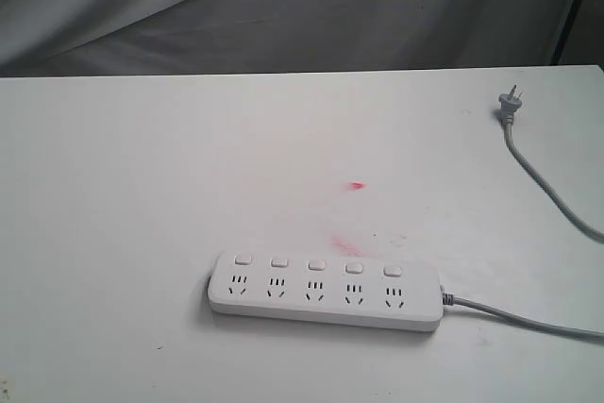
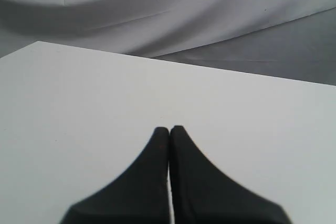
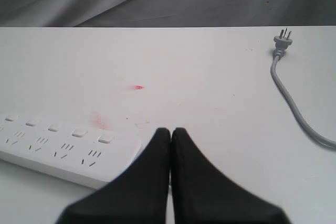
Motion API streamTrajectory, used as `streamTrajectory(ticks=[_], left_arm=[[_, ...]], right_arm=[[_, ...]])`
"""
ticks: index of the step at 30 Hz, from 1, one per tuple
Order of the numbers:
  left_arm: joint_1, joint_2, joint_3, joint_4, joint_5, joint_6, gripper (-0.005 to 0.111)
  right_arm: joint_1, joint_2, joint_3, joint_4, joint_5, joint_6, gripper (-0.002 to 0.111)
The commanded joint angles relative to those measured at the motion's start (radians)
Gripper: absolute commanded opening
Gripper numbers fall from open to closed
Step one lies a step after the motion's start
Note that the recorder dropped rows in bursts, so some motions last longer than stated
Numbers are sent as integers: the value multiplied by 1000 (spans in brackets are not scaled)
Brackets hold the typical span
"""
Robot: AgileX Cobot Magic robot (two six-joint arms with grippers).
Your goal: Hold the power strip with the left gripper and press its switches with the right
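Near your right gripper [image 3: 170,129], fingers pressed together, the power strip [image 3: 63,153] lies flat, switches [image 3: 79,132] up. Your left gripper [image 2: 169,128], likewise closed, hangs over the table [image 2: 79,103].

Right wrist view: strip [image 3: 52,156] cut by the frame edge, one end corner hidden behind the right gripper [image 3: 170,131]. Cord [image 1: 528,320] leaves the exterior view's right edge twice, its middle unseen. Both wrist views: left gripper [image 2: 169,128] and right gripper blurred, bases cropped.

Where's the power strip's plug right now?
The grey plug lies near the far right corner of the table in the exterior view, well away from the power strip near the front.
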Motion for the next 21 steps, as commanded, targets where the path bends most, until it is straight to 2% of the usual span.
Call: streamTrajectory(ticks=[1,21], left_arm=[[2,-3,5,4,3,-1,0],[2,-3,5,14,3,-1,0]], right_arm=[[5,-6,4,0,-5,-2,0],[5,-6,4,0,-5,-2,0]])
